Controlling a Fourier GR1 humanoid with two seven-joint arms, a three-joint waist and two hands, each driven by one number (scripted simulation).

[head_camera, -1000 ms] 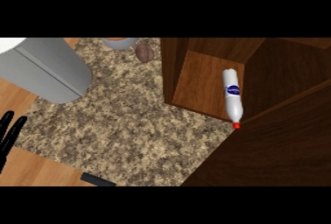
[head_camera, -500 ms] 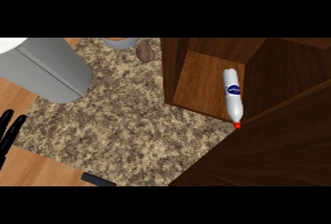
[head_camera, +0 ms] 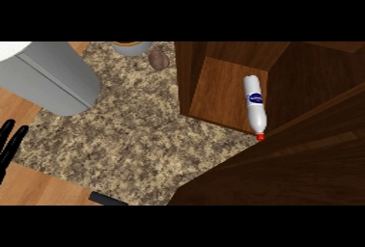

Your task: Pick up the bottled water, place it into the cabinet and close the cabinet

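1. The left hand (head_camera: pixel 10 144) showed at the head view's left edge, its black fingers straight and held close together, pointing up. It rested over the wooden strip beside the counter (head_camera: pixel 128 140) and held nothing.
2. The right hand was not to be seen; whether it was behind the large dark panel at the lower right could not be told.
3. A small dark object (head_camera: pixel 107 198) lay at the counter's near edge; what it was could not be made out.
4. At the counter's far edge stood a round container (head_camera: pixel 132 47), cut off by the view, with a brown rounded item (head_camera: pixel 158 60) just beside it. A big grey body (head_camera: pixel 50 77) covered the counter's far left corner.
5. The bottled water (head_camera: pixel 254 103) lay on its side on the cabinet (head_camera: pixel 214 91) floor, its red cap at the shelf's near edge by the right wall.
6. The cabinet door (head_camera: pixel 285 169) stretched across the lower right, apparently swung partway over the opening.
7. Judged from this, the placing step looked done and the closing was in hand. The next move called for swinging the door fully shut without catching the cap at the shelf's edge.
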